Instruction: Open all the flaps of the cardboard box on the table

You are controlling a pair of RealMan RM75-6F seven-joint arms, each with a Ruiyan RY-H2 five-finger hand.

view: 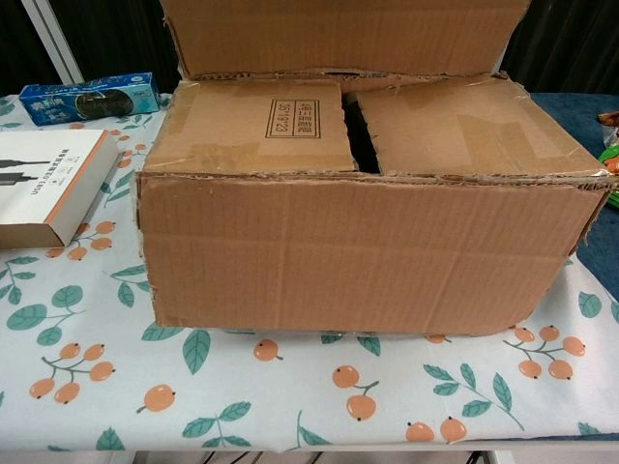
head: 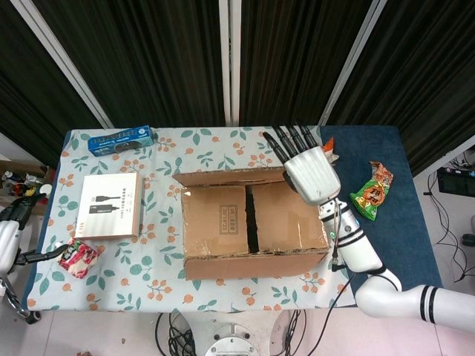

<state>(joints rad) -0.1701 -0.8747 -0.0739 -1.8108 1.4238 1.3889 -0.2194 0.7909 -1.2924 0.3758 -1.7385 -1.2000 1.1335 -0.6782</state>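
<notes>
The cardboard box [head: 252,233] sits mid-table, its front wall [view: 368,256] filling the chest view. Its long far flap [view: 348,34] stands upright and shows edge-on in the head view [head: 226,178]. Two inner flaps lie flat over the opening, one left [view: 253,126] and one right [view: 464,126], with a dark gap between them. My right hand [head: 309,169] is at the far flap's right end, fingers spread and extended, holding nothing. It does not show in the chest view. My left hand [head: 13,222] is off the table's left edge, partly cut off.
A blue carton [head: 121,139] lies at the back left, with a white box [head: 111,205] and a red snack packet [head: 78,258] left of the cardboard box. An orange-white packet [head: 326,157] and a green packet [head: 371,194] lie on the right, near the dark blue cloth [head: 393,252].
</notes>
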